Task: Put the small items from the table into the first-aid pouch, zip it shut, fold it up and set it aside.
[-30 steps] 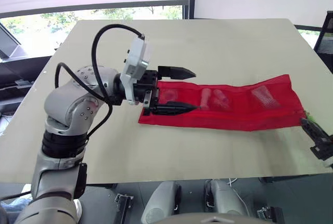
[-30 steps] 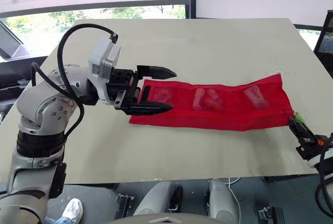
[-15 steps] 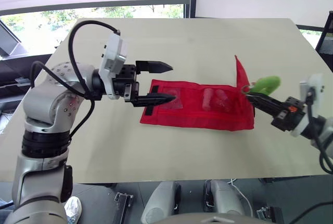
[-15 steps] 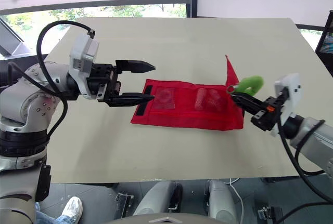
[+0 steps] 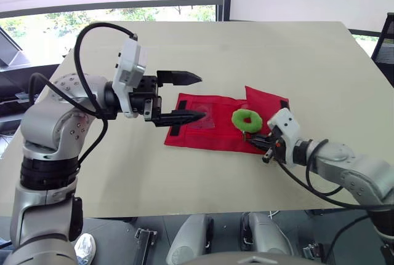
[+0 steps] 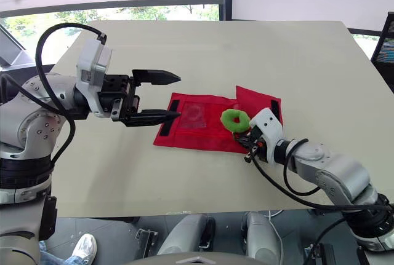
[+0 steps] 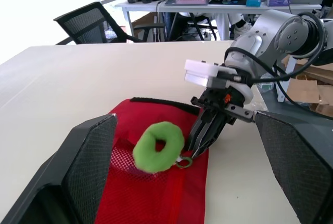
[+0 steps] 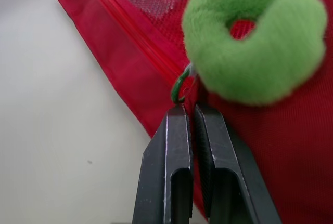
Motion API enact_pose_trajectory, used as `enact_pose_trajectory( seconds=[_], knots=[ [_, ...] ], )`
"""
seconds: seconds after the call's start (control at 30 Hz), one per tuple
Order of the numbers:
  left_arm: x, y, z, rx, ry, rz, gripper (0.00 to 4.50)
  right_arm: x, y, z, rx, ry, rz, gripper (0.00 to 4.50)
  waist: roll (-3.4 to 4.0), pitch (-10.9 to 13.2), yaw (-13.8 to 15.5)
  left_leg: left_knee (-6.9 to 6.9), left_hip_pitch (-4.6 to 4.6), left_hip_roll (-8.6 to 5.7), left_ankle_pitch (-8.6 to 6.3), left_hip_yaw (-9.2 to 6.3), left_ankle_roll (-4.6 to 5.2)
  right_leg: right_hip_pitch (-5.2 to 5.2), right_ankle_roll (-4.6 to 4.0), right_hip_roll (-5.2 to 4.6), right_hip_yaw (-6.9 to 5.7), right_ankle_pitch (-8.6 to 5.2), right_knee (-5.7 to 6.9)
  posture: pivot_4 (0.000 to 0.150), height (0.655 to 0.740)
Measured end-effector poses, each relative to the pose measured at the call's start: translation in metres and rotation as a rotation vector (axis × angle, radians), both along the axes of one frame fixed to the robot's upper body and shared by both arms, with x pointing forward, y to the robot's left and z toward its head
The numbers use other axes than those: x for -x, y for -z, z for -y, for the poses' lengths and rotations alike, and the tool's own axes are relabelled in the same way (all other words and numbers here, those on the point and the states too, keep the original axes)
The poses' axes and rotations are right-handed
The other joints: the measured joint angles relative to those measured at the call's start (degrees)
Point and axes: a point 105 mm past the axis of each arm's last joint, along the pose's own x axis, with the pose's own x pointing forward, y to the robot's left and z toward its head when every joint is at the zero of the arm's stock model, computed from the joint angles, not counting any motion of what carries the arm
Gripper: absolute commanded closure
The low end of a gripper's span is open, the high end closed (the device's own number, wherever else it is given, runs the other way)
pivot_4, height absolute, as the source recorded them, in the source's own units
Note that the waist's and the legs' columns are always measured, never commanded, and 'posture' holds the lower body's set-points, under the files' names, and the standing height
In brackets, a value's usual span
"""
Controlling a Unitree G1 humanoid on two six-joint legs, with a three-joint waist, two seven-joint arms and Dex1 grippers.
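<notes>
Flat on the beige surface (image 5: 277,56) lies the red mesh pouch (image 5: 212,136), near the middle of the front half, with its right end doubled back over the middle so that the pouch is shorter on that side. On top of the folded flap rests a fuzzy green ring (image 5: 237,119), and a small metal loop (image 8: 175,90) hangs from it at the flap's front edge. The right pincer (image 8: 187,108) comes in low from the pouch's front right corner with its two black fingers pressed together, only a thin slit between them. Their tips are at the metal loop, just in front of the fuzzy ring; whether they nip the loop or the fabric cannot be told. The left pincer (image 5: 201,97) is spread wide and points toward the pouch from the left. Its nearer finger reaches over the pouch's left end, and its farther finger stands beyond the pouch's back edge over bare surface.
</notes>
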Motion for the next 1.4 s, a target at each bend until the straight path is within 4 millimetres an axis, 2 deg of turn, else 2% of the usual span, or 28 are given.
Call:
enact_pose_trajectory(
  seconds=[0.07, 0.17, 0.2, 0.3, 0.43, 0.5, 0.57, 0.63, 0.73, 0.8, 0.87, 0.93, 1.0, 1.13, 1.33, 1.4],
  knots=[
    [0.0, 0.0, 0.0, 0.0, 0.0, 0.0, 0.0, 0.002, 0.001, -0.001, 0.0, -0.021, 0.005, 2.78, 0.0, 0.0, 0.0, 0.0, 0.0, 0.0, 0.0, 0.01, 0.0, 0.0, 0.01, 0.0, 0.01, 0.0, 0.0, 0.15, 0.7395],
    [0.0, 0.001, 0.0, 0.0, 0.002, -0.004, 0.0, 0.01, -0.003, -0.001, -0.034, -0.067, -0.015, 1.89, 0.0, 0.0, 0.0, 0.0, 0.0, 0.0, 0.0, 0.0, 0.0, 0.0, 0.01, -0.01, 0.0, 0.01, -0.01, 0.15, 0.7395],
    [0.0, 0.003, 0.0, 0.0, 0.001, -0.008, 0.0, 0.014, -0.006, 0.0, -0.045, -0.085, -0.013, 1.34, 0.0, 0.0, 0.0, 0.0, -0.01, -0.01, 0.0, 0.0, 0.0, 0.0, 0.01, -0.01, 0.01, 0.0, -0.01, 0.15, 0.7395],
    [0.001, 0.005, 0.0, 0.001, 0.001, -0.015, 0.0, 0.021, -0.023, 0.006, -0.091, -0.126, 0.018, 0.05, -0.01, 0.0, 0.0, 0.0, 0.01, 0.01, 0.0, -0.01, 0.0, 0.01, 0.02, -0.01, 0.0, 0.01, -0.01, 0.15, 0.7395],
    [0.001, 0.008, -0.001, 0.002, 0.0, -0.025, 0.0, 0.019, -0.052, 0.025, -0.198, -0.107, 0.106, 0.05, -0.02, 0.0, 0.0, 0.0, 0.01, 0.01, 0.0, -0.01, 0.0, 0.02, 0.02, 0.0, 0.0, 0.01, 0.0, 0.15, 0.7395],
    [0.001, 0.008, -0.001, 0.002, 0.0, -0.026, 0.0, 0.015, -0.059, 0.032, -0.217, -0.084, 0.141, 0.05, -0.01, 0.0, 0.0, 0.0, 0.02, 0.01, 0.0, 0.0, 0.0, 0.02, 0.02, 0.0, 0.01, 0.01, 0.0, 0.15, 0.7395],
    [0.001, 0.008, -0.001, 0.003, 0.003, -0.023, 0.0, 0.002, -0.064, 0.053, -0.25, -0.017, 0.191, 0.05, -0.02, 0.0, 0.0, 0.0, 0.02, 0.0, 0.0, 0.02, 0.0, 0.03, 0.02, -0.01, 0.02, 0.01, 0.0, 0.15, 0.7395],
    [0.002, 0.008, -0.001, 0.004, 0.006, -0.021, 0.0, -0.008, -0.061, 0.073, -0.257, 0.057, 0.195, 0.05, -0.02, 0.0, 0.1, 0.0, 0.02, 0.0, 0.0, 0.02, 0.0, 0.03, 0.01, -0.01, 0.02, 0.01, 0.0, 0.15, 0.7395],
    [0.002, 0.008, -0.001, 0.004, 0.012, -0.022, 0.0, -0.02, -0.056, 0.093, -0.315, 0.12, 0.207, 0.05, -0.01, 0.0, 0.0, -0.01, 0.03, 0.01, 0.0, 0.03, 0.0, 0.02, 0.0, 0.0, 0.03, 0.01, 0.02, 0.15, 0.7395],
    [0.002, 0.008, -0.001, 0.004, 0.013, -0.022, 0.0, -0.024, -0.055, 0.098, -0.339, 0.133, 0.214, 0.05, 0.01, 0.0, -0.1, -0.01, 0.04, 0.02, 0.0, 0.04, 0.0, 0.02, 0.0, 0.01, 0.04, 0.02, 0.03, 0.15, 0.7395],
    [0.002, 0.008, -0.001, 0.003, 0.014, -0.021, 0.0, -0.037, -0.053, 0.108, -0.383, 0.163, 0.238, 0.05, 0.01, 0.0, -0.2, -0.01, 0.06, 0.03, 0.0, 0.09, 0.0, 0.02, -0.01, 0.03, 0.08, 0.02, 0.03, 0.15, 0.7395],
    [0.003, 0.008, -0.001, 0.003, 0.014, -0.018, 0.0, -0.045, -0.042, 0.12, -0.385, 0.207, 0.209, 0.05, 0.02, 0.0, -0.1, -0.01, 0.07, 0.03, 0.0, 0.08, 0.0, 0.02, -0.03, 0.03, 0.07, 0.02, 0.04, 0.15, 0.7395],
    [0.002, 0.008, -0.001, 0.003, 0.014, -0.017, 0.0, -0.049, -0.031, 0.123, -0.418, 0.232, 0.153, 0.05, 0.02, 0.0, 0.0, -0.01, 0.06, 0.03, 0.0, 0.07, 0.0, 0.02, -0.03, 0.02, 0.07, 0.03, 0.03, 0.15, 0.7395],
    [0.002, 0.008, -0.001, 0.003, 0.013, -0.017, 0.0, -0.048, -0.007, 0.106, -0.456, 0.194, -0.002, 0.05, 0.04, 0.0, -0.1, -0.02, 0.05, 0.03, 0.0, 0.08, 0.0, 0.01, -0.04, 0.0, 0.08, 0.03, 0.04, 0.15, 0.7395],
    [0.002, 0.008, -0.001, 0.004, 0.01, -0.016, 0.0, -0.049, 0.008, 0.096, -0.392, 0.178, -0.094, 0.05, 0.04, 0.0, -0.1, -0.02, 0.06, 0.03, 0.0, 0.07, 0.0, 0.01, -0.05, 0.01, 0.08, 0.04, 0.04, 0.15, 0.7395],
    [0.002, 0.008, -0.001, 0.005, 0.01, -0.015, 0.0, -0.048, 0.01, 0.088, -0.393, 0.167, -0.14, 0.47, 0.04, 0.0, -0.2, -0.01, 0.08, 0.03, 0.0, 0.07, 0.0, 0.01, -0.05, 0.01, 0.09, 0.04, 0.04, 0.15, 0.7395]
  ],
)
